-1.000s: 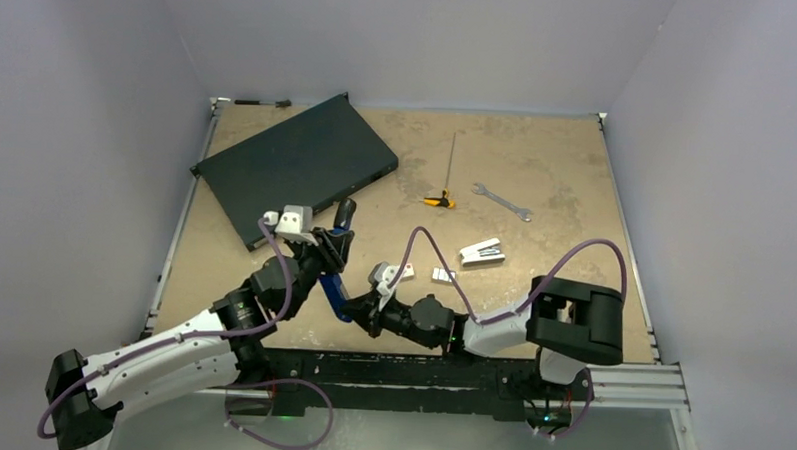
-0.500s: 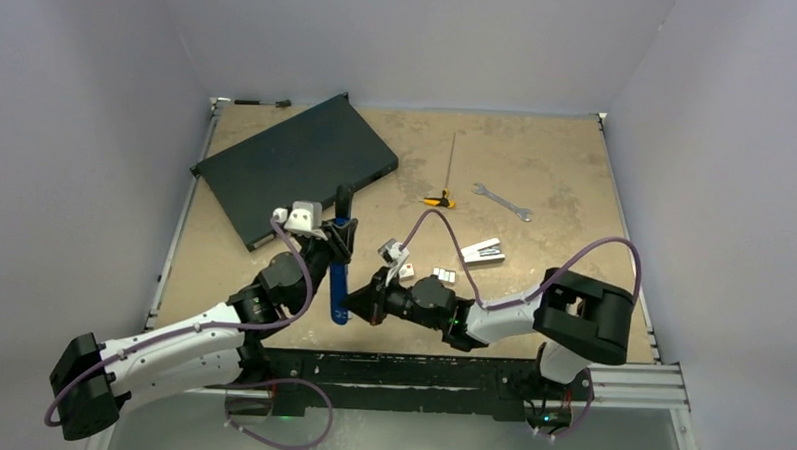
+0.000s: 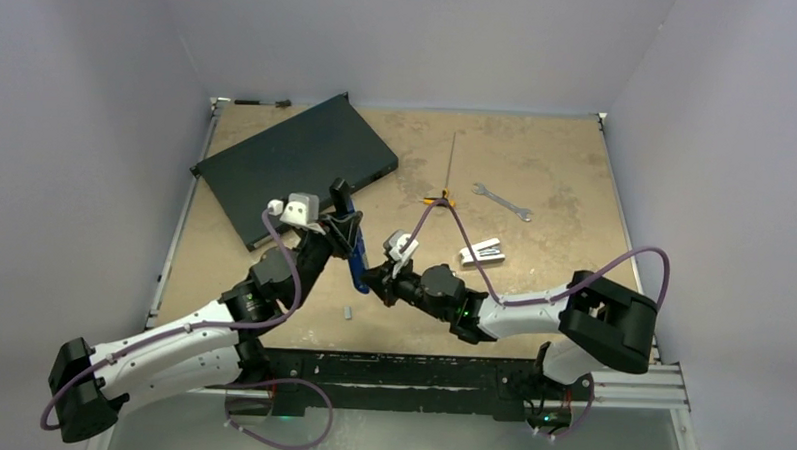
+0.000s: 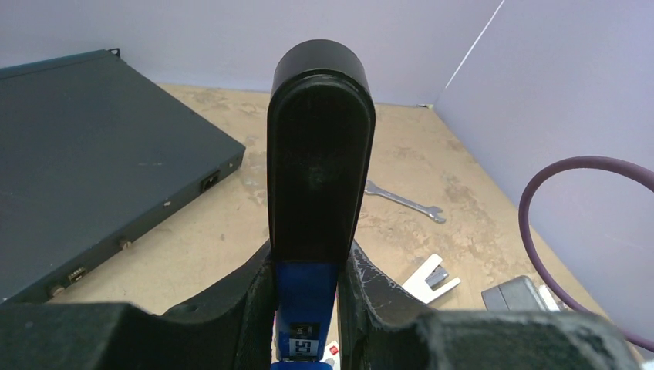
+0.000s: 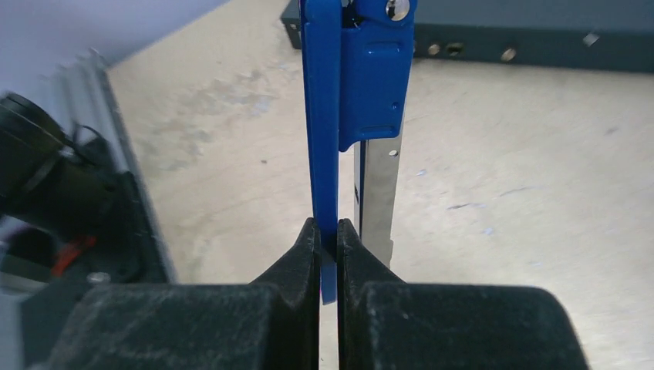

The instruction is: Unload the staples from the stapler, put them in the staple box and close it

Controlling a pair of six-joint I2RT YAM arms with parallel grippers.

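Stapler [image 3: 354,253] hangs above the tabletop [image 3: 536,170], gripped at both ends. The left end effector [image 3: 340,226] is clamped on its black-capped end, and the right end effector [image 3: 376,281] pinches the thin blue leaf. Its long axis runs between them. What look like staples [image 3: 348,311] lie on the tabletop below, nearer the right one.

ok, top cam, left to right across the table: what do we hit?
Dark rack unit → stapler, off the table in both claws → T-handle hex key → wrench. Small white box left out: it overlaps the wrench sideways.
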